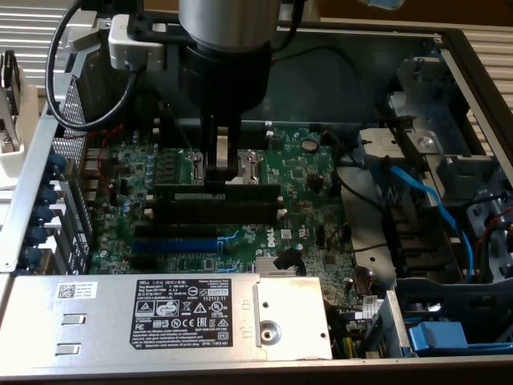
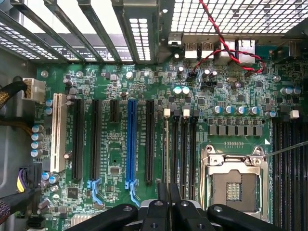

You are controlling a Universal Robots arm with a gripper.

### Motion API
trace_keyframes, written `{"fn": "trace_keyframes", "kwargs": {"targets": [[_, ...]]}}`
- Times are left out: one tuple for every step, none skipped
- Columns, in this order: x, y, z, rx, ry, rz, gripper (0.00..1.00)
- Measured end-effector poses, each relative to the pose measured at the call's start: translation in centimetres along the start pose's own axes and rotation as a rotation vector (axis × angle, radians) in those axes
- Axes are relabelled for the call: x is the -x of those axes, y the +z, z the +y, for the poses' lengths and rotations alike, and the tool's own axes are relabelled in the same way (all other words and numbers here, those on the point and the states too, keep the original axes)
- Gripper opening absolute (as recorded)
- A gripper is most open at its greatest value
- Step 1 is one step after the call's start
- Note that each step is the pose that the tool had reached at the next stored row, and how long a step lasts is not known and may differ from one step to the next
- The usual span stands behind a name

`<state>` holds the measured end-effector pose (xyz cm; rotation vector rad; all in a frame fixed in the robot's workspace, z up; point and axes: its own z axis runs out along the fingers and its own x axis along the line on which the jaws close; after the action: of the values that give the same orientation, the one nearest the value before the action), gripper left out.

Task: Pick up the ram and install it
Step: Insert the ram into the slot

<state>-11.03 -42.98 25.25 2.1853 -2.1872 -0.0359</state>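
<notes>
My gripper (image 1: 220, 178) reaches straight down into the open computer case, over the green motherboard (image 1: 313, 172). Its jaws are shut on the ram (image 1: 250, 193), a long thin dark stick standing on edge along the frontmost black memory slot. In the wrist view the ram (image 2: 167, 154) appears edge-on as a thin line running away from my gripper (image 2: 168, 191), lined up with the outermost of the parallel black memory slots (image 2: 184, 154). I cannot tell how deep it sits in the slot.
A blue expansion slot (image 1: 175, 245) (image 2: 131, 144) lies beside further black slots. The CPU socket (image 2: 234, 180) is close to the memory slots. The grey power supply (image 1: 160, 313) fills the case front; blue cables (image 1: 425, 200) and drive bays stand at the exterior view's right.
</notes>
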Motion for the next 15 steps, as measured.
{"fn": "trace_keyframes", "kwargs": {"targets": [[0.00, 0.01, 0.00, 0.0000, 0.000, 0.0000, 0.12], [0.00, 0.02, 0.00, 0.0000, 0.000, 0.0000, 0.12], [0.00, 0.02, 0.00, -0.0004, 0.000, 0.0000, 0.12], [0.00, 0.03, -0.01, -0.0025, 0.000, -0.0002, 0.12], [0.00, 0.03, -0.01, -0.0059, 0.000, -0.0001, 0.12], [0.00, 0.04, 0.00, -0.0101, 0.000, -0.0001, 0.12], [0.01, 0.05, -0.01, -0.0136, 0.000, -0.0002, 0.12], [0.01, 0.05, -0.01, -0.0139, 0.000, 0.0001, 0.12], [0.01, 0.06, -0.01, -0.0138, 0.000, 0.0002, 0.12], [0.06, 0.08, 0.00, -0.0138, 0.000, 0.0003, 0.12], [0.18, 0.12, 0.00, -0.0139, 0.000, 0.0002, 0.12], [0.31, 0.14, -0.01, -0.0140, 0.000, 0.0003, 0.12], [0.47, 0.17, -0.01, -0.0140, 0.000, 0.0006, 0.12], [0.54, 0.18, -0.01, -0.0138, 0.000, 0.0011, 0.12], [0.54, 0.21, -0.01, -0.0139, 0.000, 0.0017, 0.12]]}}
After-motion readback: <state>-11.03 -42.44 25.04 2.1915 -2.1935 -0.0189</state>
